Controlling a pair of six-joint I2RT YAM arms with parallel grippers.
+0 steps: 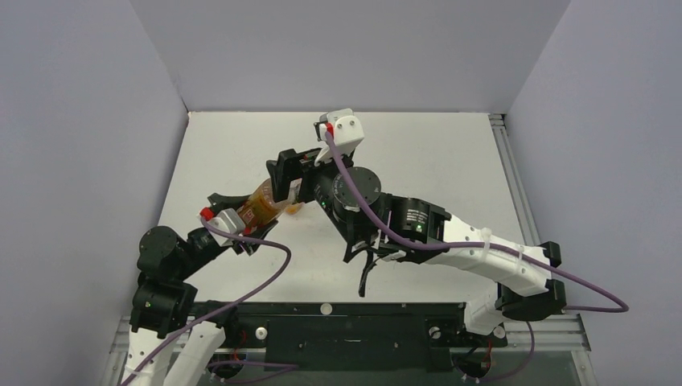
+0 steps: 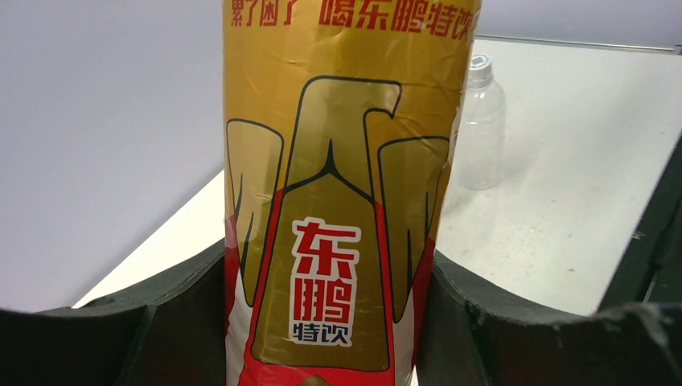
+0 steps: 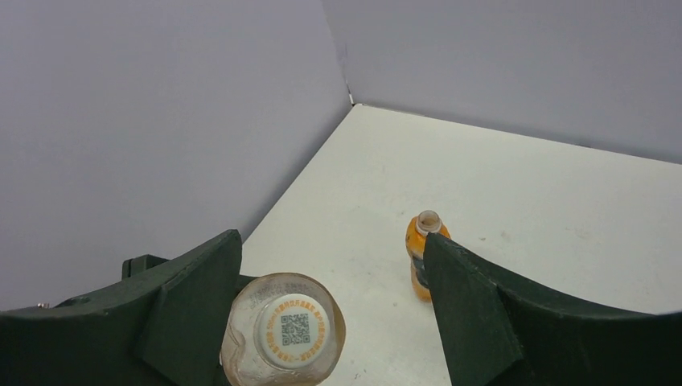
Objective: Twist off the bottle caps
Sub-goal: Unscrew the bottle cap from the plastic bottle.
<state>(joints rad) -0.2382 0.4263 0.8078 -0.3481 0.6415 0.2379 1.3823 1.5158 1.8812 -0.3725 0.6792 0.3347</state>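
Black, my left claw (image 2: 326, 297) grips the gold-labelled bottle (image 2: 338, 201) by its body, holding it tilted over the table (image 1: 450, 161). My right claw (image 3: 331, 237) is spread open around that bottle's white cap (image 3: 293, 328), holding nothing. Beyond it the orange bottle (image 3: 417, 245) stands upright, neck uncapped. The clear bottle (image 2: 480, 137) stands uncapped, well apart.

Clamped left end effector (image 2: 322, 322), right end effector (image 3: 331, 269) with jaws wide apart.
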